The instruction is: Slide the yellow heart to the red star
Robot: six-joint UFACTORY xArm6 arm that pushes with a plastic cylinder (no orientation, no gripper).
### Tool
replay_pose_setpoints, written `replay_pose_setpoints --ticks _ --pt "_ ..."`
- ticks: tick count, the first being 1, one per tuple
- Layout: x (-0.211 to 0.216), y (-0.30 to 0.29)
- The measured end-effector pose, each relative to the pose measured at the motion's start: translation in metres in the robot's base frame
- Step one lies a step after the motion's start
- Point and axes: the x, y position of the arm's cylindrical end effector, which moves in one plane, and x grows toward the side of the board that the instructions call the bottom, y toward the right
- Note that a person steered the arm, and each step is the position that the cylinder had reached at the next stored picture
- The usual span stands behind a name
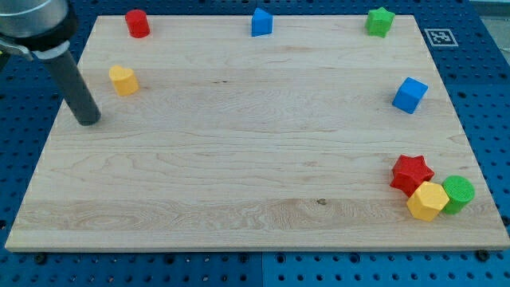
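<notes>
The yellow heart (123, 80) lies near the board's upper left. The red star (411, 174) lies at the lower right, far across the board from the heart. My tip (86, 121) rests on the board just below and to the left of the yellow heart, a small gap apart from it. The dark rod rises from the tip toward the view's top left corner.
A yellow hexagon (428, 200) and a green cylinder (457, 194) sit pressed against the red star's lower right. A blue cube (409, 95) lies at the right; a red cylinder (137, 23), a blue block (261, 22) and a green star (380, 21) line the wooden board's (239, 159) top edge.
</notes>
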Motion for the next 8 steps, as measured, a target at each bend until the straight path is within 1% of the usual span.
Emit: replay_pose_setpoints --ticks 1,2,3,4,5,8 --pt "-0.046 -0.024" --pt "-0.076 -0.028" --pt "-0.076 -0.023" --pt "-0.079 0.017" --pt "-0.079 0.034" --pt "-0.074 0.036"
